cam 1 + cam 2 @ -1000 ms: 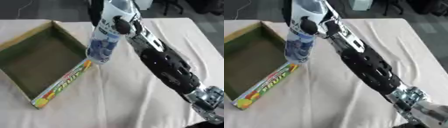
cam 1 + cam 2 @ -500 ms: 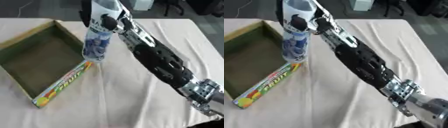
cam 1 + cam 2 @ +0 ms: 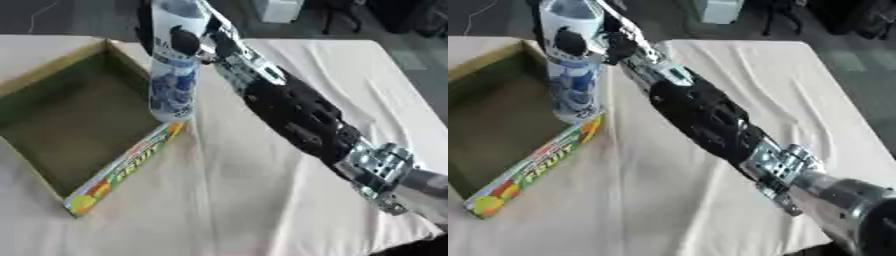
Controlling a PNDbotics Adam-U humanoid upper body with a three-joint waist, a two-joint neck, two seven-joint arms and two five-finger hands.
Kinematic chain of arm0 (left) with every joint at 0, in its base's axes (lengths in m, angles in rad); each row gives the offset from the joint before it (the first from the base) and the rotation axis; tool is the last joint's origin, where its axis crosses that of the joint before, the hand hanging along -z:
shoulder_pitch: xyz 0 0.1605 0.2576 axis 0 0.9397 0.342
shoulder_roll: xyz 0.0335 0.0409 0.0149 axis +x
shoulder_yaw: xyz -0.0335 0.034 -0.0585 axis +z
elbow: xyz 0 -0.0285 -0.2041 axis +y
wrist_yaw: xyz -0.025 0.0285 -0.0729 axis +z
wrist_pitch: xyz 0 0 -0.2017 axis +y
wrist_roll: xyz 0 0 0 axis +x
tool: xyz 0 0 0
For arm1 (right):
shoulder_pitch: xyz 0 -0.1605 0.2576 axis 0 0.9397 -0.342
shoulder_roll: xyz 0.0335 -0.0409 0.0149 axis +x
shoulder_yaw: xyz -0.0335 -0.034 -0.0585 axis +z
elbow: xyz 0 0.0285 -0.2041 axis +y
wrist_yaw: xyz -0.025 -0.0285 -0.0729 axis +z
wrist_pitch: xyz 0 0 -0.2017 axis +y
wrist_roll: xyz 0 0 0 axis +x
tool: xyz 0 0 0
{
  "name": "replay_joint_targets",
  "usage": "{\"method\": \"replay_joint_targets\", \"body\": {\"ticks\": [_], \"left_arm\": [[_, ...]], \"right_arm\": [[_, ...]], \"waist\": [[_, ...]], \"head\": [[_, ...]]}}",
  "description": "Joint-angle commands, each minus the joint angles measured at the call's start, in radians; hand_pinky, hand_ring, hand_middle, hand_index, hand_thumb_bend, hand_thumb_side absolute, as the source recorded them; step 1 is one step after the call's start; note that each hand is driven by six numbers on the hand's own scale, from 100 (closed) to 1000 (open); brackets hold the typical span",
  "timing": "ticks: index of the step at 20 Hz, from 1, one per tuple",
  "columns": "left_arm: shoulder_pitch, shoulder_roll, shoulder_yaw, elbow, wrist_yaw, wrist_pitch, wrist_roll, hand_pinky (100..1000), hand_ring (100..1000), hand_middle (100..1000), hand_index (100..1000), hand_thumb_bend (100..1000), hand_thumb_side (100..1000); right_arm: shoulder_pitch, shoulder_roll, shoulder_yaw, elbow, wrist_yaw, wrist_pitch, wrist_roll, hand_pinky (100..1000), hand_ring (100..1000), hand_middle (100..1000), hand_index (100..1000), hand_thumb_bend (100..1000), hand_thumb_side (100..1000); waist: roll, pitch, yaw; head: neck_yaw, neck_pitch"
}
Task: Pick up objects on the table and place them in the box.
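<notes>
since 1.0 s ago the right hand has carried the bottle toward 9 o'clock; its base now hangs over the near-side wall of the box rather than beside it.

- right hand: fingers and thumb curled round the upper part of the bottle, gripping just below the top. arm runs in from 4 o'clock across the cream tablecloth.
- bottle: white with blue print, held nearly upright, slightly tilted. its lower end sits at or just above the box's printed front wall; cannot tell if it touches.
- box: open, shallow, dark green inside, lying at 9 o'clock of the scene. nothing visible inside it yet.
- left hand: not in either view.

risks, as judged:
- bottle base looks level with the wall edge. continuing sideways without lift could catch the rim and shove or tip the light cardboard box.
- released here, the bottle would straddle the wall and likely topple outward onto the cloth.
- grip is high on a tall bottle, so the lower end may swing.
</notes>
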State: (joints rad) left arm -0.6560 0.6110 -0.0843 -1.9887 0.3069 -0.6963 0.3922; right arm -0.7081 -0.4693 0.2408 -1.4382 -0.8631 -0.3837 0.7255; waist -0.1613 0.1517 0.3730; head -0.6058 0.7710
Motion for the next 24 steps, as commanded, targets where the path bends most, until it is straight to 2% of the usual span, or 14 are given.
{"method": "replay_joint_targets", "body": {"ticks": [1,10,15,18,19,20,21,22,23,24], "left_arm": [[-0.039,0.002,0.017,-0.011,0.035,-0.001,-0.017,787,853,846,833,172,1000],[-0.11,-0.021,0.015,-0.011,0.109,0.008,-0.063,790,858,845,828,173,1000],[-0.143,-0.028,0.018,-0.011,0.141,0.014,-0.079,791,855,844,825,173,1000],[-0.158,-0.032,0.017,-0.011,0.156,0.019,-0.089,791,853,843,825,173,1000],[-0.161,-0.033,0.016,-0.011,0.161,0.02,-0.093,791,852,843,825,173,1000],[-0.164,-0.033,0.016,-0.011,0.165,0.022,-0.096,791,852,843,824,173,1000],[-0.167,-0.034,0.017,-0.011,0.168,0.023,-0.098,792,851,843,820,172,1000],[-0.171,-0.035,0.018,-0.011,0.172,0.024,-0.099,792,851,843,819,172,1000],[-0.175,-0.035,0.019,-0.011,0.175,0.024,-0.099,792,850,843,815,172,1000],[-0.178,-0.035,0.02,-0.011,0.177,0.025,-0.1,792,850,843,814,172,1000]], "right_arm": [[-0.033,-0.02,-0.01,0.015,0.003,-0.189,0.181,100,100,100,100,528,100],[-0.092,-0.01,-0.01,0.072,-0.003,-0.214,0.182,100,100,100,100,515,100],[-0.122,-0.013,-0.012,0.103,-0.009,-0.253,0.182,100,100,100,103,487,100],[-0.124,-0.009,-0.018,0.135,0.002,-0.292,0.182,100,100,100,114,508,100],[-0.124,-0.007,-0.017,0.141,0.005,-0.306,0.182,100,100,192,218,494,179],[-0.124,-0.006,-0.013,0.141,0.011,-0.32,0.182,100,123,235,256,510,193],[-0.124,-0.008,-0.004,0.135,0.03,-0.337,0.182,217,471,536,574,568,296],[-0.122,-0.009,0.004,0.13,0.059,-0.356,0.182,333,533,596,633,577,347],[-0.119,-0.009,0.011,0.127,0.09,-0.376,0.182,608,717,755,774,617,435],[-0.116,-0.006,0.017,0.127,0.12,-0.396,0.182,644,746,778,793,622,446]], "waist": [[0.004,-0.02,0.01],[-0.017,-0.024,0.051],[-0.032,-0.03,0.073],[-0.04,-0.033,0.084],[-0.043,-0.035,0.087],[-0.045,-0.036,0.088],[-0.047,-0.037,0.091],[-0.049,-0.038,0.093],[-0.052,-0.039,0.096],[-0.053,-0.039,0.098]], "head": [[-0.031,-0.001],[-0.053,-0.001],[-0.062,-0.001],[-0.065,-0.001],[-0.067,-0.001],[-0.067,-0.001],[-0.064,-0.001],[-0.063,-0.001],[-0.063,-0.001],[-0.064,-0.001]]}}
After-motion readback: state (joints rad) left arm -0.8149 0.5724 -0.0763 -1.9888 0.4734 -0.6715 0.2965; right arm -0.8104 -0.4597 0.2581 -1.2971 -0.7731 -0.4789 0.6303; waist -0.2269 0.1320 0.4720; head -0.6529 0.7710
